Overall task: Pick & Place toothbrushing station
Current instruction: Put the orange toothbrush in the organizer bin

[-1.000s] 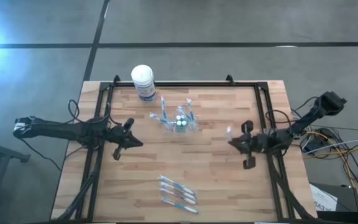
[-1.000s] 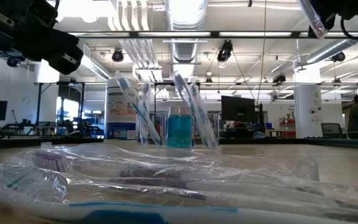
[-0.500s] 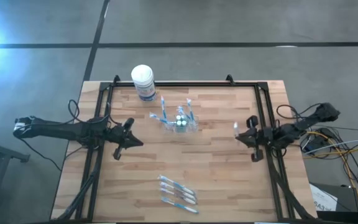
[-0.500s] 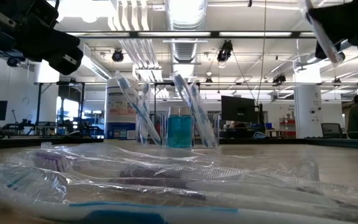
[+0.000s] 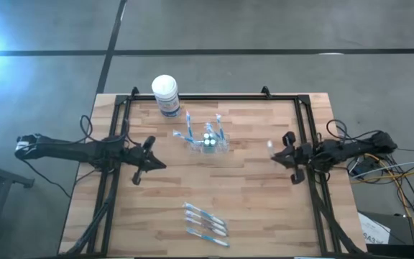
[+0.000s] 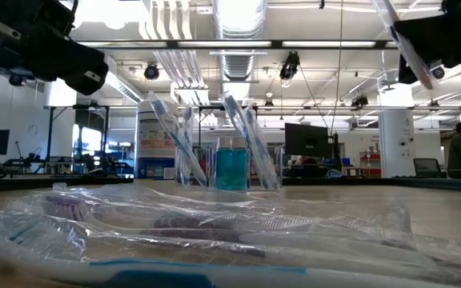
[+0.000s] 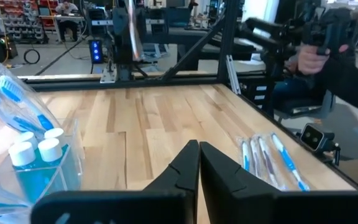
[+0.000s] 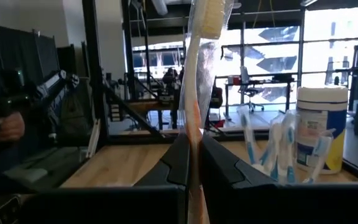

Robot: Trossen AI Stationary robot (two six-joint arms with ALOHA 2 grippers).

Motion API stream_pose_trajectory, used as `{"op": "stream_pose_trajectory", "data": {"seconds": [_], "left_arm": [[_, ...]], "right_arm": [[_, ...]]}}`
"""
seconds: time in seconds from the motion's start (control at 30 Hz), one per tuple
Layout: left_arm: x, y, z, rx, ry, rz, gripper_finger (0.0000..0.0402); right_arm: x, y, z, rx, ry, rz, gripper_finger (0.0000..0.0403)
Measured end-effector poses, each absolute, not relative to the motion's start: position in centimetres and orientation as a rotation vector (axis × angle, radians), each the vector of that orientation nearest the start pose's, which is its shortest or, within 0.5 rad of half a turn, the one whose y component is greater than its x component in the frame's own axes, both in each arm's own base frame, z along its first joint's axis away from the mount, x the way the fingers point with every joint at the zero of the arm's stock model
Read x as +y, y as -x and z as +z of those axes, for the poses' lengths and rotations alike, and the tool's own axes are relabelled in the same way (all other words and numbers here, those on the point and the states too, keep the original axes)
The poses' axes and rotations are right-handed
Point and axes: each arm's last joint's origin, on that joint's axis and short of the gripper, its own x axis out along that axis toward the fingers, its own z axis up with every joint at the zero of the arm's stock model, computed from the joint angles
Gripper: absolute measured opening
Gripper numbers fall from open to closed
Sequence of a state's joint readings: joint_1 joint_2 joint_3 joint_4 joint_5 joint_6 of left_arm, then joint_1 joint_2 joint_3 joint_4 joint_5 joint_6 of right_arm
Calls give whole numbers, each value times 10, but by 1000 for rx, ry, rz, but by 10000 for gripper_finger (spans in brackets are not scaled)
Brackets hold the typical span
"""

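Observation:
A clear plastic cup (image 5: 208, 141) with blue-and-white toothbrushes and white-capped pieces stands on the table's far middle; it also shows in the low view (image 6: 229, 164) and the left wrist view (image 7: 33, 162). Several wrapped toothbrushes (image 5: 205, 221) lie flat near the front edge. My right gripper (image 5: 277, 153) is at the table's right side, above the table, shut on a wrapped toothbrush (image 8: 196, 81). My left gripper (image 5: 157, 162) is shut and empty at the left middle, left of the cup. My right gripper pinches the wrapped toothbrush by its handle (image 8: 192, 134) between its two fingers. The fingers come level from the table's right and lie across the handle. The toothbrush is lifted clear of the table and stands nearly upright, tilted a little, its bristle head (image 8: 207, 15) on top.
A white-lidded tub with a blue label (image 5: 165, 94) stands at the far edge, left of the cup. A black frame (image 5: 214, 98) runs along the table's far edge and both sides. A person holding a dark controller (image 7: 328, 43) shows beyond the table.
My right gripper has gone a little toward the table's far and right edges with the wrapped toothbrush, while its arm has stretched out lower behind it. The toothbrush stays held and clear of the table. My left gripper has kept still.

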State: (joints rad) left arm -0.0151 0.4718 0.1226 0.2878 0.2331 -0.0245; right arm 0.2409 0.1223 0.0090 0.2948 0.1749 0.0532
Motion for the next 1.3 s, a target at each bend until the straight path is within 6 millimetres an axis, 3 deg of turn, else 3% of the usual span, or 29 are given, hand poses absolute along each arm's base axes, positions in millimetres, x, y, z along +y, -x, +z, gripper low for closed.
{"op": "stream_pose_trajectory", "data": {"seconds": [0.2,0.47,0.67,0.9,1.17,1.3], "left_arm": [[-9,-136,189,67,34,-248,4],[-9,-145,195,-10,25,-236,26],[-9,-161,205,14,-73,-231,44],[-9,-183,222,26,-134,-229,93],[-9,-208,249,-5,-164,-224,159],[-10,-223,260,-19,-196,-245,176]], "right_arm": [[22,-111,190,-214,-95,64,13],[27,-134,189,-254,-58,39,13],[31,-152,180,-283,-35,6,13],[37,-180,171,-274,14,-4,13],[43,-218,192,-308,47,83,13],[47,-238,199,-223,61,85,13]]}}
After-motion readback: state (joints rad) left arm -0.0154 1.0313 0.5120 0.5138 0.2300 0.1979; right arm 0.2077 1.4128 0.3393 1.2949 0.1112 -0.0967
